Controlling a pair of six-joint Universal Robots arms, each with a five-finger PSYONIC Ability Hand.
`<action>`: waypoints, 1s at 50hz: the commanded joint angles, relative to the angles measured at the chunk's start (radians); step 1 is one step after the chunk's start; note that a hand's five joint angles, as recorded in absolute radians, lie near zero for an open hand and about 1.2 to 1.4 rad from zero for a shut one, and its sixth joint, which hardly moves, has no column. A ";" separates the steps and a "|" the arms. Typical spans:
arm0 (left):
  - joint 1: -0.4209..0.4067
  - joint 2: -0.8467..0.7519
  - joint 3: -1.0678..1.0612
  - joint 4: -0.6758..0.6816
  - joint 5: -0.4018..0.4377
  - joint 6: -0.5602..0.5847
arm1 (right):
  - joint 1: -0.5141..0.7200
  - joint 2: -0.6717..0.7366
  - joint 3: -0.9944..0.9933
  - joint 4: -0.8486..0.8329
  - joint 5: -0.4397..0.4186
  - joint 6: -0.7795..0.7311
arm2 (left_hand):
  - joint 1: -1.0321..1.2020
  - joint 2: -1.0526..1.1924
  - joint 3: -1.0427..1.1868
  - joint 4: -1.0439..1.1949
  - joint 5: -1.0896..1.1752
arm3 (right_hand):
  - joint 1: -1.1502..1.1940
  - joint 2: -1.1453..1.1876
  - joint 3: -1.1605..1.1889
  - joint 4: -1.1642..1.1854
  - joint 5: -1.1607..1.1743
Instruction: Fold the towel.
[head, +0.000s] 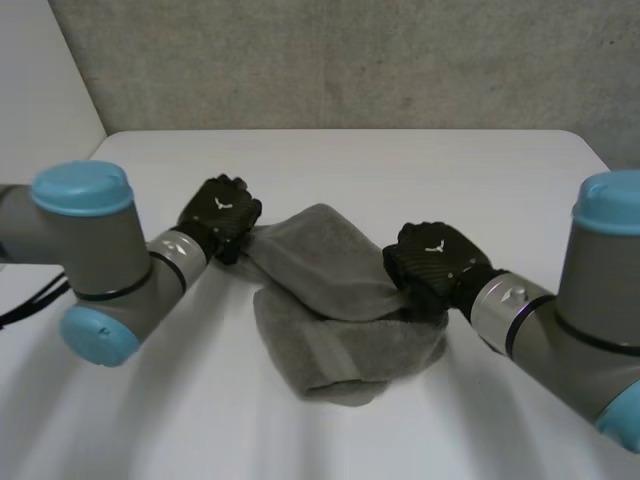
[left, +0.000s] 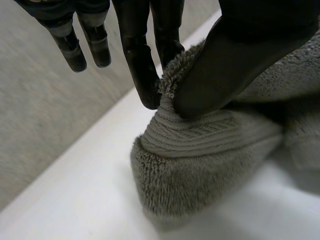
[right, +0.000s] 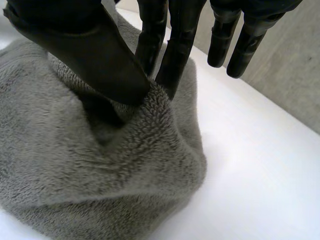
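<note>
Lying crumpled mid-frame, the grey towel (head: 330, 320) is pinched by the left hand (head: 220, 215) at its upper-left corner and by the right hand (head: 430, 255) at its right edge.

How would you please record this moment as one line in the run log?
left hand: pinching towel hem | right hand: pinching a raised fold | towel: bunched on table

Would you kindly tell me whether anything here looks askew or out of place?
The grey towel lies bunched in a lumpy heap, not flat, on the table. The left robot hand pinches its ribbed edge, the right robot hand a fold on the opposite side. Nothing looks spilled or damaged.
</note>
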 joint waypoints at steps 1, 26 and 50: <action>0.017 0.197 -0.031 -0.028 0.000 -0.069 | -0.042 -0.053 -0.128 0.025 -0.066 -0.109 | 0.143 0.105 -0.051 -0.059 0.094 | 0.117 0.124 -0.042 -0.076 0.080; 0.048 0.337 0.176 0.210 -0.050 -0.204 | -0.028 -0.062 -0.334 -0.579 0.115 -0.136 | 0.143 0.105 -0.051 -0.059 0.094 | 0.117 0.124 -0.042 -0.076 0.080; 0.224 0.440 -0.477 0.181 0.477 -0.091 | -0.055 -0.134 0.289 -0.343 -0.317 -0.434 | -0.702 -0.740 -0.051 -0.059 -0.751 | -0.055 -0.048 -0.042 -0.076 -0.093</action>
